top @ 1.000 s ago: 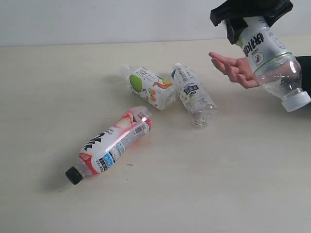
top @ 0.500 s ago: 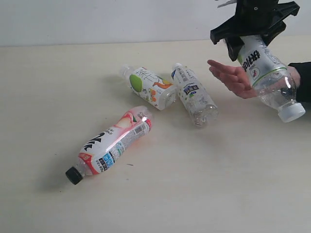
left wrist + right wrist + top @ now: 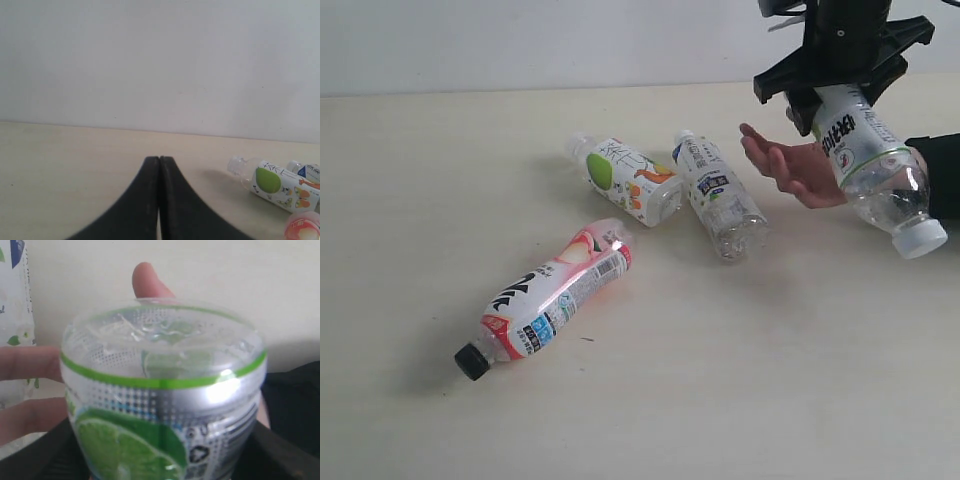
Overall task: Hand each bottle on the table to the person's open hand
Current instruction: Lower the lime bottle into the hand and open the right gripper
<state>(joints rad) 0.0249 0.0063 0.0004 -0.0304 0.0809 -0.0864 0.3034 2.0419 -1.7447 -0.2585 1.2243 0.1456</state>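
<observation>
My right gripper (image 3: 840,95) is shut on the lime-green and white bottle (image 3: 868,160), which hangs tilted, white cap down, just over the person's open hand (image 3: 790,168). That bottle (image 3: 165,390) fills the right wrist view, with fingers (image 3: 30,365) of the hand beside and behind it. On the table (image 3: 770,380) lie the red-pink bottle with black cap (image 3: 550,298), the green-orange fruit bottle (image 3: 625,178) and the blue-white bottle (image 3: 722,195). My left gripper (image 3: 159,161) is shut and empty, low over the table, with the fruit bottle (image 3: 275,184) off to one side.
The person's dark sleeve (image 3: 940,170) lies at the table's right edge. A pale wall (image 3: 520,40) runs behind the table. The fruit and blue-white bottles lie close together near the hand.
My right gripper and the lime bottle have shifted slightly left and down over the palm. The hand has moved a little left beneath the bottle. The other bottles have not moved.
</observation>
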